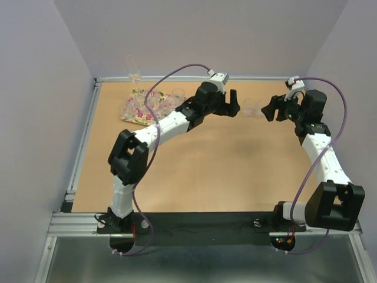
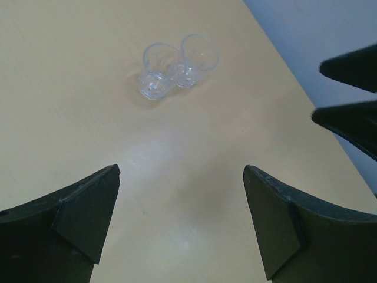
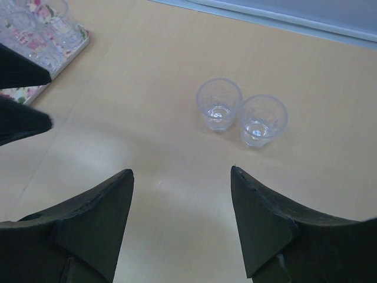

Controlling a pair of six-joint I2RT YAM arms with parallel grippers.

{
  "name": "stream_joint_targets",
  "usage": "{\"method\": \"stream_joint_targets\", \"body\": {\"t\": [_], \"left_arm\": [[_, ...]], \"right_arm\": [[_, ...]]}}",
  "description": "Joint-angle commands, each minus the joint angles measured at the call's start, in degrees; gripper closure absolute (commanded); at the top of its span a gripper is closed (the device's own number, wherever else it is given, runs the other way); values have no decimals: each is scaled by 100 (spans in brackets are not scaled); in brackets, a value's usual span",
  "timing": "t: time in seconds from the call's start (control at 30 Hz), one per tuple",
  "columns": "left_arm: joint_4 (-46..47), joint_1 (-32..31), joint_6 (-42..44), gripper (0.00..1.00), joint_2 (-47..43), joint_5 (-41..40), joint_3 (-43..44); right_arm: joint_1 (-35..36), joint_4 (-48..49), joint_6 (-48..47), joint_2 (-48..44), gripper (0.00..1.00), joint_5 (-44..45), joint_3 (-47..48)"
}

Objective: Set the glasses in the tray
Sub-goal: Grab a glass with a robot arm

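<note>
**two loose glasses between both pincers, tray well off**

- the tray [image 1: 131, 115] sits at the far left corner of the worktop [image 1: 206, 171]. it carries a cluster of clear glasses.
- pair of glasses [image 1: 252, 107] stands on bare worktop, well apart from the tray, out past its right end on the same far strip. both upright, mouths up. in the wrist views the nearer-left one [image 3: 219, 103] and its mate [image 3: 263, 119] stand side by side, touching or nearly so.
- left pincer [image 1: 234, 105] is on the tray side of the pair, spread wide, nothing between its jaws. the pair lies ahead of it and slightly left of centre [image 2: 177, 65].
- right pincer [image 1: 272, 109] is on the side away from the tray, spread a little less, also empty. the pair lies ahead, slightly right of centre.
- judgement: both are near. the right looks slightly nearer, as the glasses show larger in its view. the left has the shorter carry back to the tray. round tumblers have no long axis to align on. the tight spacing matters: a jaw must slip between them or take an outer one.
- hard to tell: the count on the tray, since the left arm crosses its right end from above. in the right wrist view the tray [image 3: 35, 88] is cut by the frame and by dark fingers. a tall clear shape [image 1: 134, 68] stands beyond the tray at the wall, perhaps stemmed.
</note>
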Motion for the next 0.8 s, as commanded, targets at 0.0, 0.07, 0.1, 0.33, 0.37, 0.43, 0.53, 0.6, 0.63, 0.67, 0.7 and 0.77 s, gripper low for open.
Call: {"method": "stream_joint_targets", "body": {"t": [0.0, 0.07, 0.1, 0.33, 0.37, 0.43, 0.53, 0.6, 0.63, 0.67, 0.7, 0.77], "left_arm": [[-907, -26, -277, 3, 790, -594, 1414], [-1373, -35, -357, 4, 1449, -891, 2354], [-1531, -35, -383, 4, 1660, -981, 2993], [-1622, -44, -498, 14, 2874, -1491, 4396], [-1577, -44, -524, 15, 2945, -1509, 4466], [-1481, -44, -585, 19, 3172, -1483, 4720], [-1270, -44, -690, 22, 3393, -1360, 4923], [-1147, -44, -726, 23, 3437, -1228, 4924], [-1016, -44, -718, 24, 3429, -1176, 4898], [-962, -44, -700, 24, 3403, -1088, 4863], [-822, -44, -639, 24, 3281, -1061, 4706], [-647, -44, -420, 24, 3078, -1026, 4460]], "right_arm": [[-137, 299, -64, -187, 28, 214, -74], [-181, 307, -55, -195, 28, 267, -65], [-225, 299, -64, -195, 28, 276, -73], [-471, 299, 59, -151, 27, 241, -65], [-497, 299, 76, -117, 27, 198, -65], [-550, 307, 120, -99, 27, 145, -65], [-585, 299, 147, -55, 27, 83, -65], [-585, 299, 147, -2, 27, 57, -65], [-585, 299, 164, 24, 27, 39, -65], [-585, 299, 173, 68, 27, -31, -65], [-585, 281, 217, 181, 27, -92, -56], [-585, 264, 261, 322, 27, -259, -12]]}}
